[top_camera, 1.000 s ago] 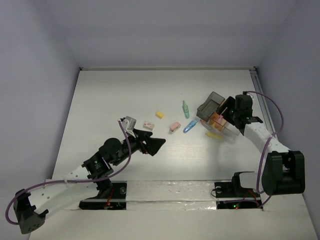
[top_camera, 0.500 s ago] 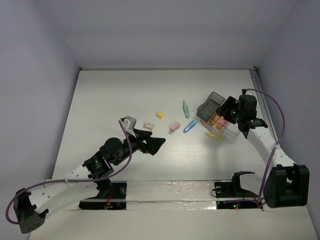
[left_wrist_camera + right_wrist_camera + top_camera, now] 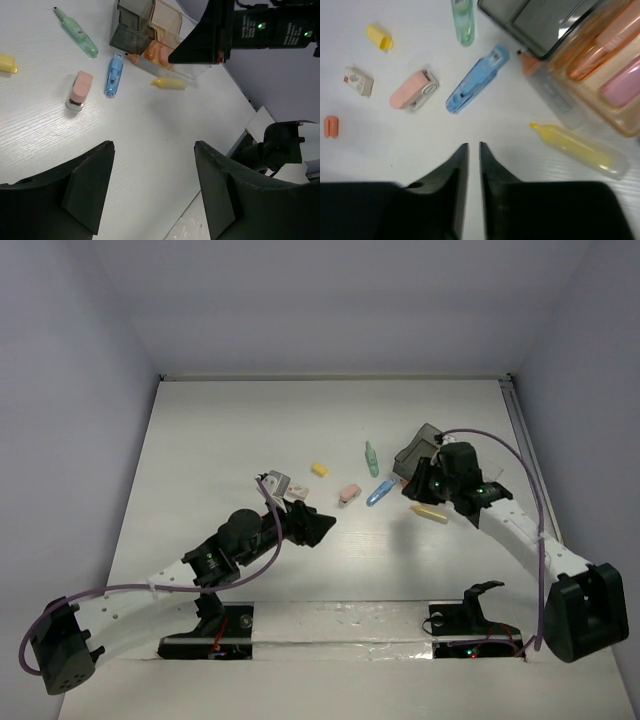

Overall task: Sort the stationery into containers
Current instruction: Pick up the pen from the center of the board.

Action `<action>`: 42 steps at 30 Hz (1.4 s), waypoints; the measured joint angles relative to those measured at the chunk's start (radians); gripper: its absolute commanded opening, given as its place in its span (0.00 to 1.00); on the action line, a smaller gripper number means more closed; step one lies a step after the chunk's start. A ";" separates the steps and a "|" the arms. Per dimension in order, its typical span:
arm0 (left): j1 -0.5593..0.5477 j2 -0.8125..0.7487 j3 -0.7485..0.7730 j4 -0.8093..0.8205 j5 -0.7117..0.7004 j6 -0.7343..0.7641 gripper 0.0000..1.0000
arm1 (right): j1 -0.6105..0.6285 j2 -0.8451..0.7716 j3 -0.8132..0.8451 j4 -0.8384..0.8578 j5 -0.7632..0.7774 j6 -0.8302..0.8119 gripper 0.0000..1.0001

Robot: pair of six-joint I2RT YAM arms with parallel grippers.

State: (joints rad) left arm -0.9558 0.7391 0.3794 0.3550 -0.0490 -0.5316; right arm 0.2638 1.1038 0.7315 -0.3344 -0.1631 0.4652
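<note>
The left pincer [image 3: 152, 150] stands released and empty over the white, faintly grained worktop [image 3: 40, 125]. The right pincer [image 3: 470, 150] is clenched on nothing. Loose plastic stationery [image 3: 413, 90], including a flat blue piece [image 3: 476, 80] and a translucent yellow marker [image 3: 580, 150], lies just beside the square transparent containers [image 3: 545, 22].

A white table [image 3: 250, 420] with fine wood grain stands between pale lilac walls [image 3: 330, 300] in soft even light, a shiny strip [image 3: 340, 614] along its near edge.
</note>
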 measured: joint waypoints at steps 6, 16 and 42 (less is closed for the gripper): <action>0.000 0.004 0.000 0.015 0.000 -0.003 0.61 | 0.145 0.164 0.000 0.053 0.060 0.026 0.79; 0.000 -0.003 0.000 0.014 -0.008 -0.009 0.62 | 0.212 0.404 0.084 0.165 0.188 0.077 0.72; 0.000 -0.049 0.000 -0.022 -0.031 -0.016 0.62 | 0.320 0.608 0.220 0.137 0.440 0.054 0.23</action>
State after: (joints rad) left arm -0.9558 0.6903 0.3798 0.3328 -0.0795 -0.5480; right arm 0.5842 1.7119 0.9512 -0.1978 0.2771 0.5194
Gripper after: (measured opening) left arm 0.618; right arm 0.324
